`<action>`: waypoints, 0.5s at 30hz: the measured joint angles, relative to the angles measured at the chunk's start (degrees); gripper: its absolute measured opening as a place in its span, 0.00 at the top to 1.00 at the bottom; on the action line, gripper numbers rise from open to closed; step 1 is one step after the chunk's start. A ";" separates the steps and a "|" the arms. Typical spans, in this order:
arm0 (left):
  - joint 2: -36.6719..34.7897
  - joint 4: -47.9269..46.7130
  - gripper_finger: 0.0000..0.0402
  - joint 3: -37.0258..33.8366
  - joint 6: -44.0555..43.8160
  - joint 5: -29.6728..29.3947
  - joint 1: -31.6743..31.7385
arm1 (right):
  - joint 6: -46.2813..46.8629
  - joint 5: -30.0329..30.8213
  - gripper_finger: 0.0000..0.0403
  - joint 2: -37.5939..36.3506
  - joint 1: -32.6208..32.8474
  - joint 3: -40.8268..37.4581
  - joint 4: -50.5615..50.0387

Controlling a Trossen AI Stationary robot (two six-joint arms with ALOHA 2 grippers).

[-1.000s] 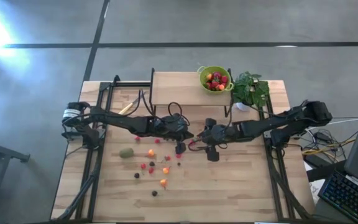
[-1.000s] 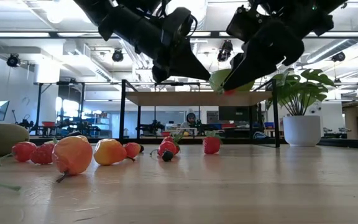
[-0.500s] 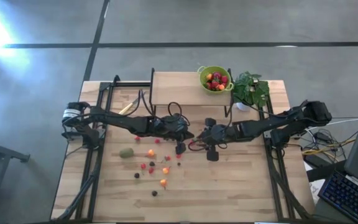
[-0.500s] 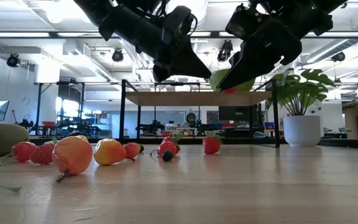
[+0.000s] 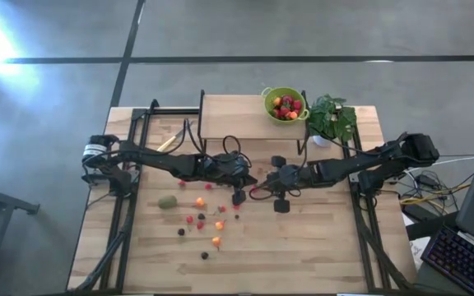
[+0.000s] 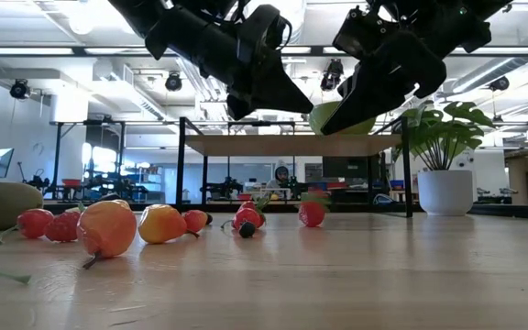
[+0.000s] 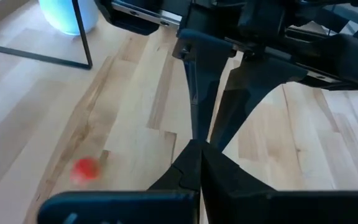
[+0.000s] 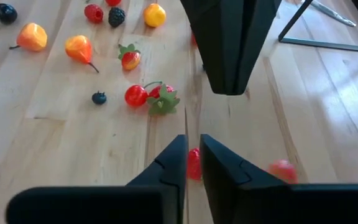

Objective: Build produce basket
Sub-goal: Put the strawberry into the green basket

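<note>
Several small glossy fruits are already sitting in the produce basket (image 5: 285, 104), a round lime-green colander with a smooth plastic look, on the raised wooden shelf beside a leafy green plant in a white pot (image 5: 330, 121). Far more of the produce is still lying on the pale, straight-grained wooden table (image 5: 303, 247), so by my reckoning the job is only partly done. A dull brownish-green oval kiwi-like fruit (image 5: 167, 201) is resting by itself toward the left arm's side, and a loose scatter of tiny red, orange and dark berries (image 5: 203, 224) is spreading out just beside it.

The right gripper (image 8: 193, 163) is hanging low over the table centre, its flat dark fingers drawn nearly together above a small shiny red berry (image 8: 194, 163) on the table, holding nothing. Another red berry (image 8: 283, 169) is blurred in motion near it. The left gripper (image 7: 199, 155) is hovering opposite, tip to tip with the right one, its tapered fingers pressed fully together and holding nothing. A red strawberry with a green leafy cap (image 8: 161, 98) is waiting among the scatter, too.
</note>
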 joint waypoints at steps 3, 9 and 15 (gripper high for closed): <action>0.00 -0.02 0.99 0.00 0.07 -0.01 0.00 | 0.00 0.00 0.96 0.00 0.00 0.00 -0.08; 0.00 -0.09 0.99 -0.02 1.58 -0.03 0.00 | 2.56 0.76 0.96 0.02 -0.25 0.00 -1.70; 0.00 -0.93 0.99 -0.72 2.38 -0.67 0.02 | 7.11 2.82 0.88 0.15 -2.36 -0.07 -3.97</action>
